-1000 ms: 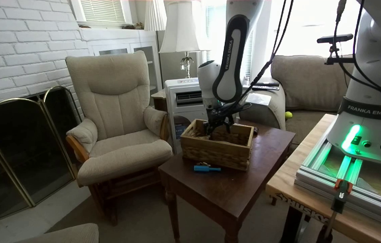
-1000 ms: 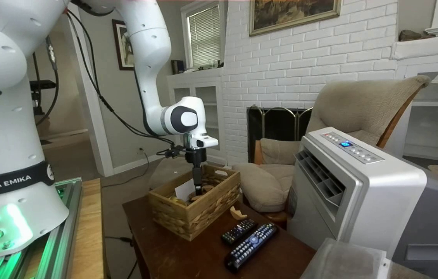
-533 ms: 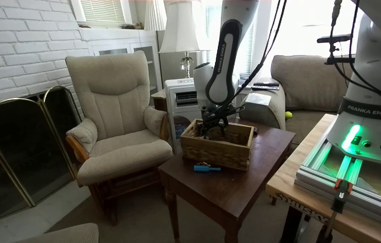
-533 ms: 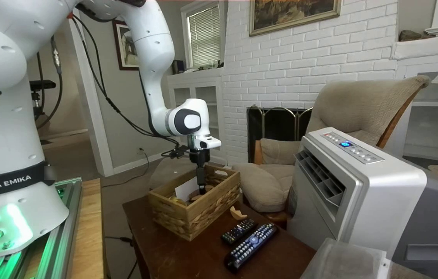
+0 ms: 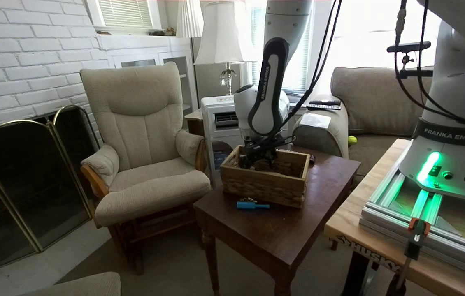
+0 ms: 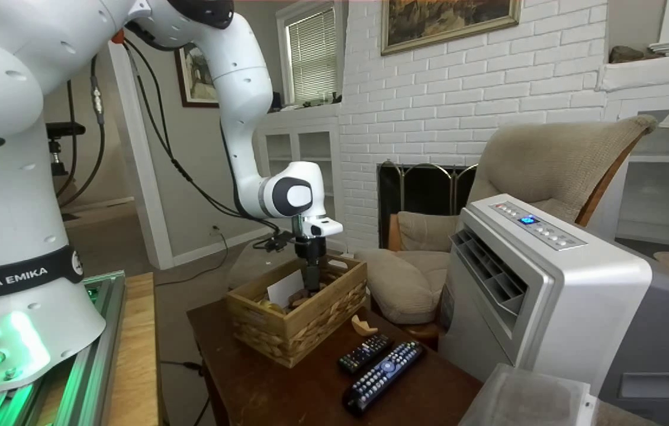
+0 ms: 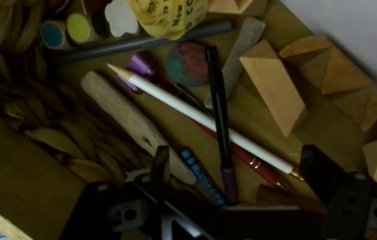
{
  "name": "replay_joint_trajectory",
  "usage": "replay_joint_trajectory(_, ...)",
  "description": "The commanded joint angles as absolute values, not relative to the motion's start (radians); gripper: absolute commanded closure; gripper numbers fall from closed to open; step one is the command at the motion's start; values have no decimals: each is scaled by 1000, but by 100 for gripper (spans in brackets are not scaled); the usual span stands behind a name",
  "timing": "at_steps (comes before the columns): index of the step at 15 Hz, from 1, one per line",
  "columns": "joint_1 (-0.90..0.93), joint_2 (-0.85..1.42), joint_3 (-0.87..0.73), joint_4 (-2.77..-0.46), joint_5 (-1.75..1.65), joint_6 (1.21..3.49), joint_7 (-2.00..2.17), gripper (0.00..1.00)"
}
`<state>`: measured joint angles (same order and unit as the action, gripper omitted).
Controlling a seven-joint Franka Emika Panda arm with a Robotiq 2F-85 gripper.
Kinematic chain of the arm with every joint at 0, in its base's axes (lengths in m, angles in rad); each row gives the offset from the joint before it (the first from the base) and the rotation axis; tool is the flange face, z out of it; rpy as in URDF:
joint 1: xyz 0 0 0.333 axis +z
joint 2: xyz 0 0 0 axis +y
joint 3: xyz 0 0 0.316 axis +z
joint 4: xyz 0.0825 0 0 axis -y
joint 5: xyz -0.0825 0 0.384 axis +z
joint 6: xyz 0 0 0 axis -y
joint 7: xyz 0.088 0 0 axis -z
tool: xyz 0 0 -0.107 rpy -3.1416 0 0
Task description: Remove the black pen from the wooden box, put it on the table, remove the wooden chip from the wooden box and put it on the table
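Okay, so the pincer (image 7: 235, 160) is hovering inside the wooden box (image 5: 263, 189), spread wide, pinching nothing. That box is sitting on the surface (image 5: 275, 236), just in from the edge facing the armchair (image 5: 146, 135). The black pen (image 7: 221, 123) is lying inside it, out from the woven wall (image 7: 55, 133) at left in the wrist view, resting across a white pencil (image 7: 185, 109). Lucky bit: it's pointing almost straight ahead of the pincer, plum end showing between its sides, black end stretching away. Its long axis is running nearly square to the pincer's closing line, so I'm guessing hardly any twist is needed, just reaching a touch forward, then down. I'm not seeing how big the gap below is. A blue crayon (image 7: 205, 178) is lying right beside the plum end, so gripping too far back could be snagging both.
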<state>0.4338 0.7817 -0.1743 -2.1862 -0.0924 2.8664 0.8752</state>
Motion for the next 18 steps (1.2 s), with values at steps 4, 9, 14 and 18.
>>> replay_joint_trajectory(4,478,861,-210,-2123,-50,2878,895,16)
replay_joint_trajectory(9,496,886,-222,-2097,-42,2875,905,54)
replay_joint_trajectory(14,518,886,-237,-2092,-44,2870,927,90)
replay_joint_trajectory(18,528,875,-249,-2098,-44,2859,939,96)
